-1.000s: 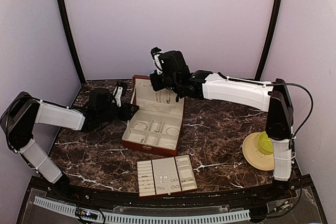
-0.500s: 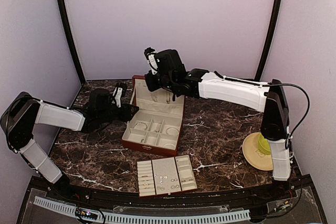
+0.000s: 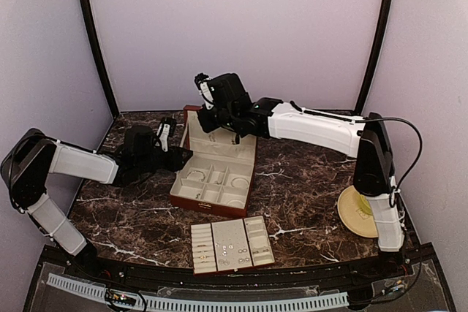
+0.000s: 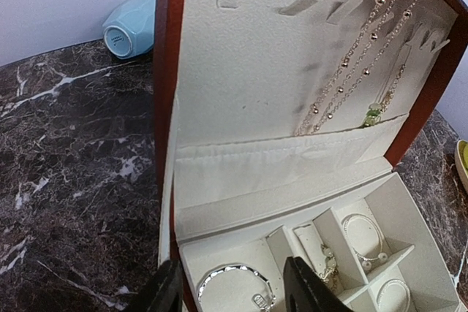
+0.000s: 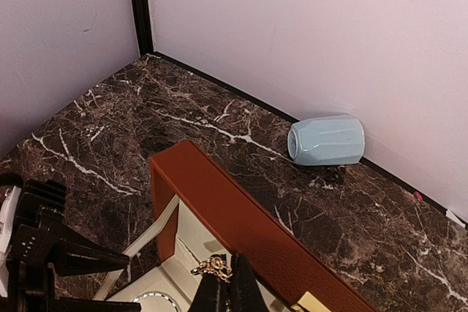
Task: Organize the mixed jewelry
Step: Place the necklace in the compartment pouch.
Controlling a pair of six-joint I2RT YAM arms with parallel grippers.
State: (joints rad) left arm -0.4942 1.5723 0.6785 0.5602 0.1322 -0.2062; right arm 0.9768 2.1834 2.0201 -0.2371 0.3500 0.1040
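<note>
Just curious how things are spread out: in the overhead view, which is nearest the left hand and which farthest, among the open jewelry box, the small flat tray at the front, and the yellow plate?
1. Open jewelry box, right beside the left hand.
2. Flat tray, at the front edge.
3. Yellow plate, far right.

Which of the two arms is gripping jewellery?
The right gripper, above the upright lid: its fingers pinch a gold chain. The left gripper is open, holding nothing.
</note>
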